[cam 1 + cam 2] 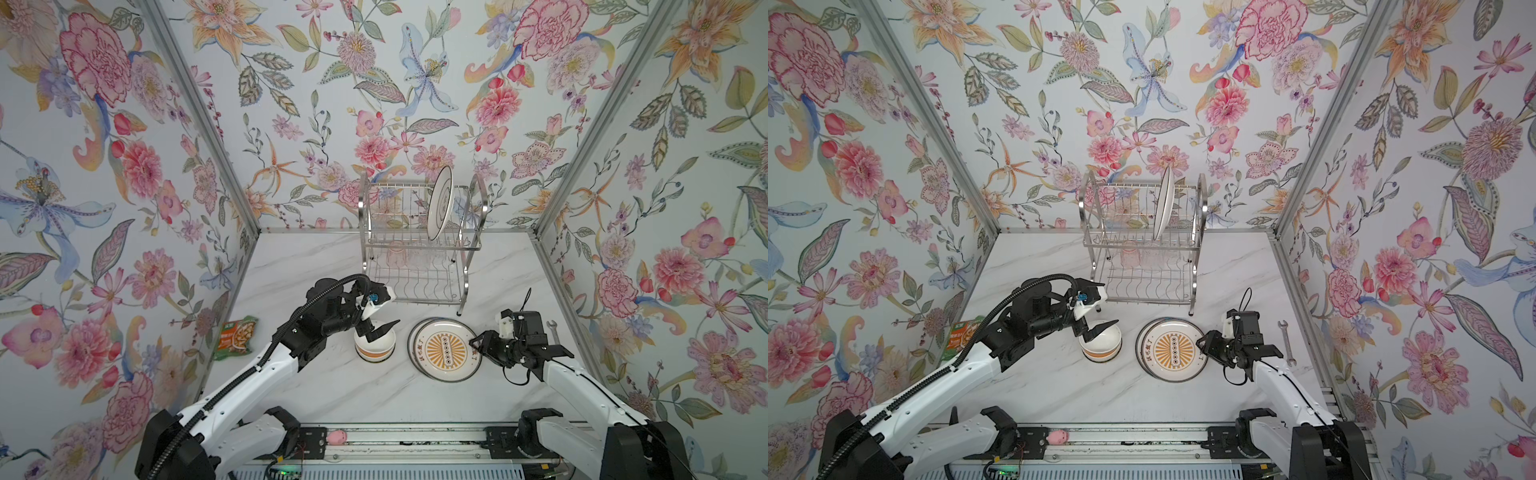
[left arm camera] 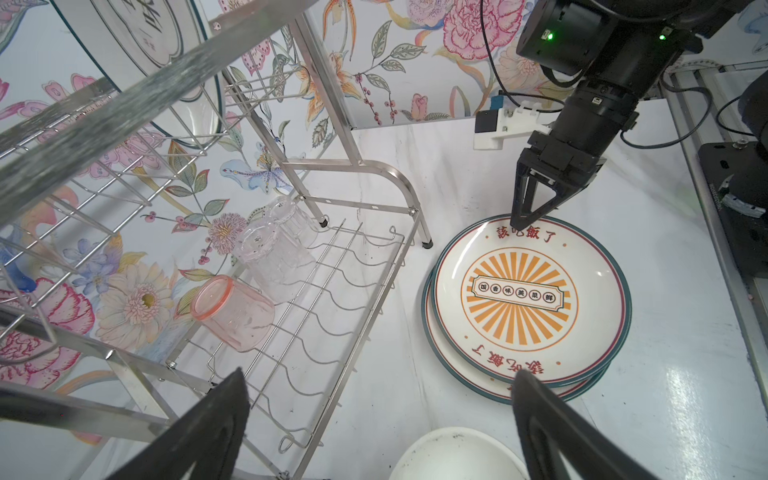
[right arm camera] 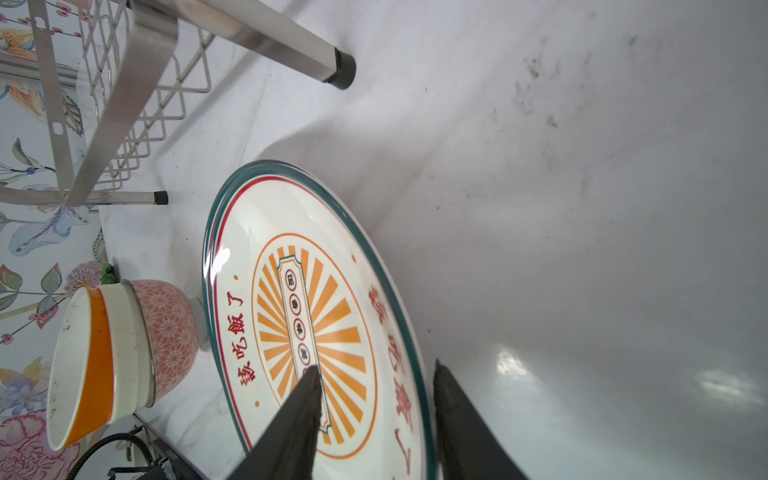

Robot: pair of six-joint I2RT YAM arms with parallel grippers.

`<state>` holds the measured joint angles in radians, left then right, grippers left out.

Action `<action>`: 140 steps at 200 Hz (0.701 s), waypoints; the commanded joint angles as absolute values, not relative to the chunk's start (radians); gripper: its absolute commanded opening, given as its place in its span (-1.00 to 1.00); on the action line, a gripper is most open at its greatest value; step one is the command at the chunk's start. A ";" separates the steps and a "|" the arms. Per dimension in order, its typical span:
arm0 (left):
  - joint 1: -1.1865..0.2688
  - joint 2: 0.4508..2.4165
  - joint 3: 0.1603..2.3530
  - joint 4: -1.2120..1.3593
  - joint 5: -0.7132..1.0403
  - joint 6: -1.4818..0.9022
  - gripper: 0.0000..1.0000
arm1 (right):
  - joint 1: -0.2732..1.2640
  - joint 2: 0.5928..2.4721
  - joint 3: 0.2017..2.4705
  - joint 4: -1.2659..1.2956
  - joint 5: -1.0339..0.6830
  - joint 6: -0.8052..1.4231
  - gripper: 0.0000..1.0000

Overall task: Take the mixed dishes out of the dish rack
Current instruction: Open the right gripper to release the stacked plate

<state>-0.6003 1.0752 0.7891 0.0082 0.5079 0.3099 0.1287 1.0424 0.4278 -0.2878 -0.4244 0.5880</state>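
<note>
The dish rack (image 1: 363, 208) (image 1: 1086, 208) stands at the back of the table. One dark-rimmed plate (image 1: 440, 203) (image 1: 1163, 203) stands upright in its upper tier. A pink tumbler (image 2: 232, 316) and two clear tumblers (image 2: 274, 253) lie on the lower shelf. An orange sunburst plate (image 1: 446, 349) (image 3: 307, 316) lies on top of another plate (image 2: 449, 374) on the table. My right gripper (image 1: 473, 343) (image 3: 376, 368) is open, its jaws standing either side of that plate's rim. My left gripper (image 1: 380, 328) (image 2: 380, 372) hangs wide open over nested bowls (image 1: 374, 347) (image 3: 124, 353), holding nothing.
A green-orange food packet (image 1: 237, 336) lies at the table's left edge. A steel wrench (image 1: 552, 330) (image 1: 1286, 343) lies by the right wall, behind the right arm. Floral walls close in three sides. A small pink object (image 1: 336, 436) sits on the front rail.
</note>
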 commanded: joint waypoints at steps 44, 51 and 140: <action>-0.588 1.081 0.816 0.067 0.488 0.296 0.99 | 0.165 1.066 0.483 -0.315 -0.351 0.601 0.02; -0.588 1.084 0.818 0.072 0.488 0.293 0.99 | 0.168 1.069 0.485 -0.308 -0.352 0.604 0.02; -0.588 1.106 0.843 0.212 0.526 0.206 0.99 | 0.193 1.085 0.492 -0.238 -0.353 0.619 0.10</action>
<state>-0.5999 1.1019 0.8043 0.1246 0.4953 0.2600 0.1841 1.0931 0.4706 -0.2565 -0.3767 0.6106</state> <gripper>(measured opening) 0.994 0.540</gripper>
